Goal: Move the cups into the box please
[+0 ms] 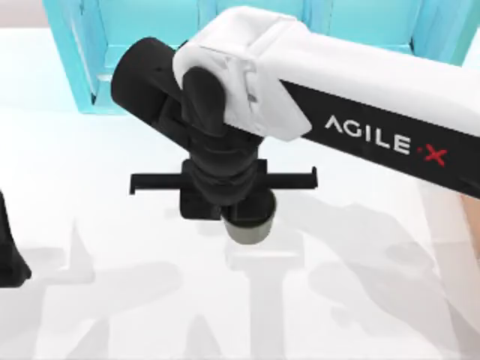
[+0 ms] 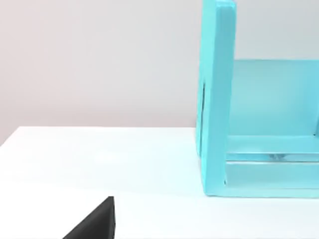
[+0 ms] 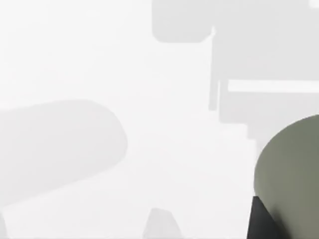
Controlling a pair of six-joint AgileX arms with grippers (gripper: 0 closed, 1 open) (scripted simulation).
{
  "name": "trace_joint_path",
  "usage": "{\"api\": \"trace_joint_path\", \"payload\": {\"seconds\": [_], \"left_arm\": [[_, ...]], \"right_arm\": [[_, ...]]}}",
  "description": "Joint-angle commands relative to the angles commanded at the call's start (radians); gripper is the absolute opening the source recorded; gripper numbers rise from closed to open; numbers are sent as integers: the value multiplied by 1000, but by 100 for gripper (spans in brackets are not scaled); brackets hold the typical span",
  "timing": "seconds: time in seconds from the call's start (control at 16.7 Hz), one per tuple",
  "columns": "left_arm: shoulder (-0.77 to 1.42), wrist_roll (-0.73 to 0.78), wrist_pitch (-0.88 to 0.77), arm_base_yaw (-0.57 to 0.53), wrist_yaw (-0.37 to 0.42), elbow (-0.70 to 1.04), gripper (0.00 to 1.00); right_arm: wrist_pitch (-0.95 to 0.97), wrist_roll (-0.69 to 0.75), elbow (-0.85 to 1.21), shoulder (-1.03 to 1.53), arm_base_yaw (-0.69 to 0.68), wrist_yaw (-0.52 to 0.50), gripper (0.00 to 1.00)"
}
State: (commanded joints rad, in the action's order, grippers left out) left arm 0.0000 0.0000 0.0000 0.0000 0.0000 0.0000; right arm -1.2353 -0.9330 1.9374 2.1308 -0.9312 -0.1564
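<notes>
One round olive-green cup (image 1: 250, 225) clamped in right tool (image 1: 238, 216), smooth white table (image 1: 112, 180)

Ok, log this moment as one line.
right hand: over mid-table, at olive cup | left arm: parked at left edge | shelf unit: behind

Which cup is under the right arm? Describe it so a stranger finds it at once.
Start at the cyan shelf unit at the top view's upper edge, then follow the white right arm to its black hand near the table's middle. The cup is right under that hand: a small, plain, handleless olive-green tumbler, unlike the cyan, white and black around it.
</notes>
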Motion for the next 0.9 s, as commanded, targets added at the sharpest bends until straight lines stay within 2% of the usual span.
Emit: {"api": "trace_joint_path", "payload": {"seconds": [0.54,0.72,0.9], "left_arm": [[0,0,0,0,0,0,100],[0,0,0,0,0,0,100],[0,0,0,0,0,0,100]], "right_arm": [[0,32,-35,-26,27,6,0],[-31,148,-65,-50,145,21,0],[-59,339,-111,-104,332,49,0]]}}
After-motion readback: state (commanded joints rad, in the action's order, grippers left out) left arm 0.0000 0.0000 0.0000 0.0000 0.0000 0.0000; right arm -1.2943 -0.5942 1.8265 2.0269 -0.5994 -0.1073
